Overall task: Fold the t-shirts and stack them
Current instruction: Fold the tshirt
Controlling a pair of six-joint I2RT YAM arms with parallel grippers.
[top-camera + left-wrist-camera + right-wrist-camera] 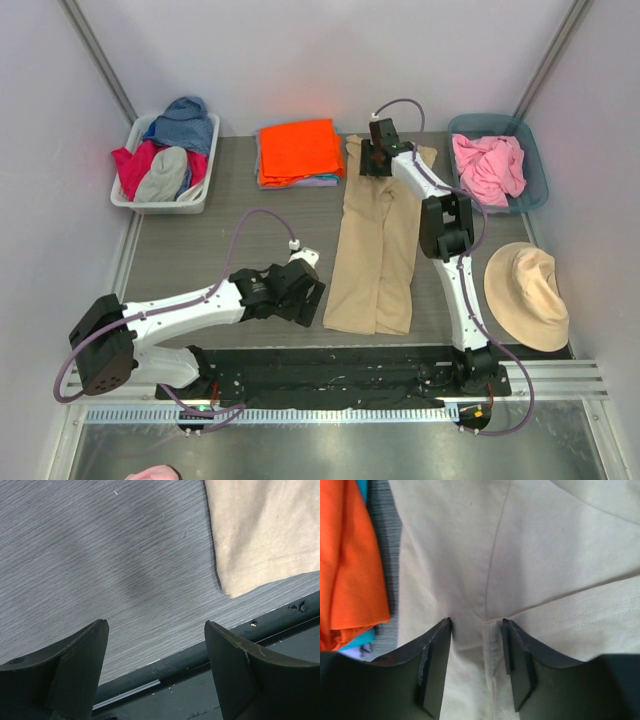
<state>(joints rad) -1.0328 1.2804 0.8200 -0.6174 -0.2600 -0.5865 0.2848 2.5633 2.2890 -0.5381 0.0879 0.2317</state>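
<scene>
The tan trousers lie flat lengthwise down the middle of the table. My right gripper is at their far end. In the right wrist view its jaws stand partly open and press onto the tan cloth, with a raised seam fold between them. My left gripper is open and empty over bare table, left of the trousers' near corner. The orange t-shirt lies folded on a stack with lavender cloth beneath. A pink shirt is crumpled in a bin.
A white bin of mixed clothes stands at the back left. A teal bin holds the pink shirt at the back right. A tan hat lies at the right. A black rail runs along the near edge.
</scene>
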